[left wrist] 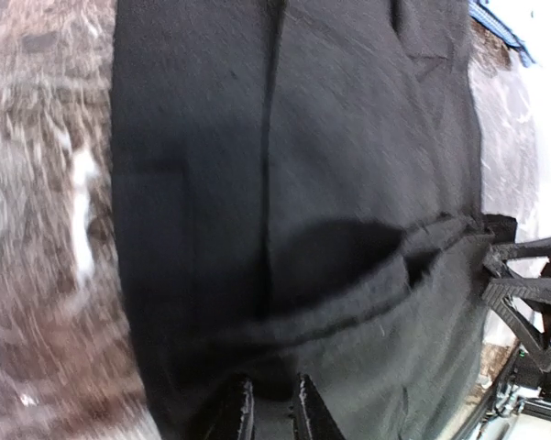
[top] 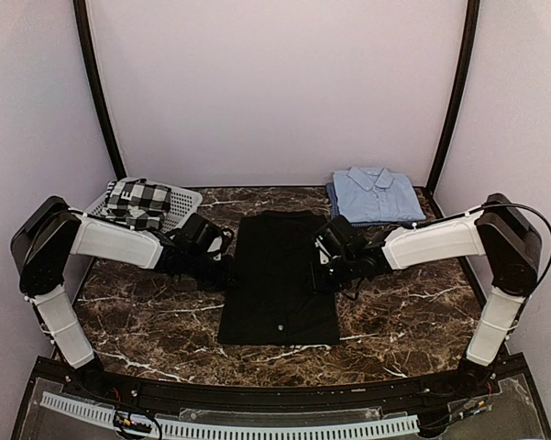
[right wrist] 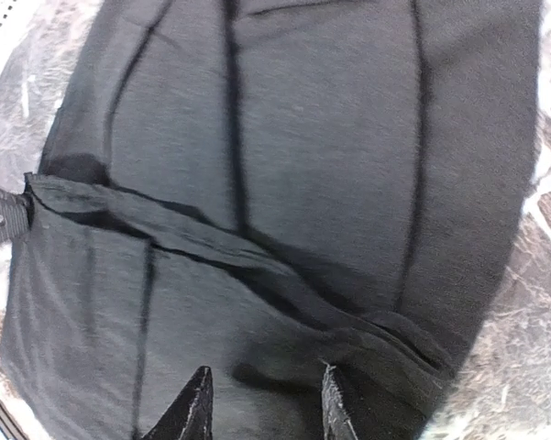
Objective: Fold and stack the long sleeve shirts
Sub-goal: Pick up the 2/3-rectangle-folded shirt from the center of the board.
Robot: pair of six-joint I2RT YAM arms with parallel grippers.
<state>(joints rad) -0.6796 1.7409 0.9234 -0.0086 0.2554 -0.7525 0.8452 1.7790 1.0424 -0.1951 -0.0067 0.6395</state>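
The black long sleeve shirt [top: 275,293] lies in the middle of the dark marbled counter [top: 413,302]. It is folded into a long narrow rectangle that runs from 12 o'clock to 6 o'clock, with its sleeves tucked in. The light blue long sleeve shirt [top: 376,194] sits folded and collar up at about 1 o'clock, near the far right corner and apart from the black one. At about 10 o'clock a white slatted basket [top: 188,197] holds a black-and-white checked cloth [top: 137,203].

Both arms reach in low from either side and meet the black shirt about halfway along its length. The left gripper [top: 227,271] is at the shirt's 9 o'clock edge. In the left wrist view its fingers [left wrist: 238,412] are drawn close together over the cloth, with a small gap between them. The right gripper [top: 319,273] is at the 3 o'clock edge. In the right wrist view its fingers [right wrist: 197,408] stand partly apart, over the cloth, inside its edge. I cannot tell whether they have hold of the fabric.

A raised crease runs across the shirt from one gripper to the other, and the cloth lies flat on either side of it.
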